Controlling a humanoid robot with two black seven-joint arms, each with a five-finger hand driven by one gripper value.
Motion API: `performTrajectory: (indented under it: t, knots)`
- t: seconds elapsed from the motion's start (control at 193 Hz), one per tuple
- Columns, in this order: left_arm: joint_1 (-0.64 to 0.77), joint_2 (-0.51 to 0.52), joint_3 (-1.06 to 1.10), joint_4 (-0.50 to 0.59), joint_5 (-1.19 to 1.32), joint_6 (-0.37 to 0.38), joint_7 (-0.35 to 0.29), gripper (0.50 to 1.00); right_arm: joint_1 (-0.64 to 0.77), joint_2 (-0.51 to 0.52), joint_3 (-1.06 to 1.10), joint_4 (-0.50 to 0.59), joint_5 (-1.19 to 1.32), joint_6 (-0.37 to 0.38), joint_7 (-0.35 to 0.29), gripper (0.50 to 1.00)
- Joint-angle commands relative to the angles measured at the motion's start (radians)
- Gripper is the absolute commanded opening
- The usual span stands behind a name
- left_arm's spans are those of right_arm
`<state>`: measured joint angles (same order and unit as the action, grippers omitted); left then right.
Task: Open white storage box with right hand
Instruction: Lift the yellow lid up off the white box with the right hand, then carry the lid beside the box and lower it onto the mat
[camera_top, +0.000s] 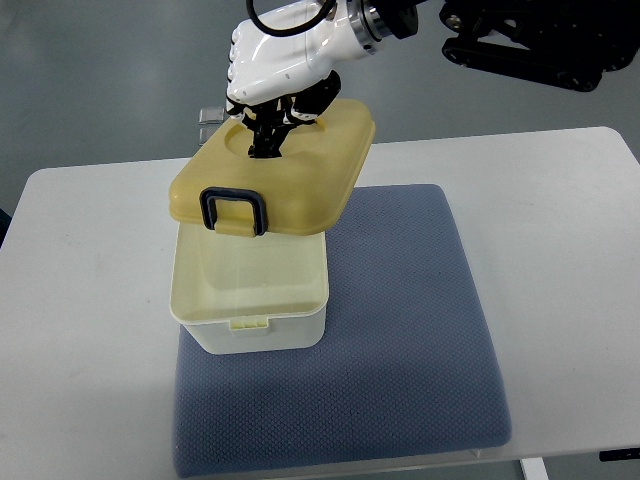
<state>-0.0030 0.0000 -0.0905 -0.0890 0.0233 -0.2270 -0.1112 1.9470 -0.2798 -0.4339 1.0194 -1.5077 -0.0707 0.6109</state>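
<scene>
The white storage box (250, 305) stands on the left part of a blue-grey mat (400, 330). Its pale yellow lid (310, 175) is off the rim, held above the box, tilted and shifted toward the back right, so the inside of the box shows at the front. A dark blue latch (233, 212) hangs at the lid's front edge. My right hand (270, 132), white with black fingers, comes in from the top right and is shut on the grip recess in the lid's top. The left hand does not show.
The mat lies on a white table (90, 300) with rounded corners. A small clear part (211, 116) sticks out behind the lid's back left corner. Dark robot structure (540, 40) crosses the top right. Grey floor lies beyond the table.
</scene>
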Motion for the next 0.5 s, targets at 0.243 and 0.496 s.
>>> performTrajectory:
  t: [0.243, 0.496]
  knots:
    - [0.0, 0.0, 0.0, 0.0, 0.001, 0.0, -0.001, 1.0, -0.079, -0.183, 0.034, 0.079, -0.077, -0.055, 0.0, 0.5]
    - [0.0, 0.0, 0.0, 0.0, 0.0, 0.0, 0.001, 1.0, -0.206, -0.263, 0.086, 0.114, -0.141, -0.101, 0.0, 0.5]
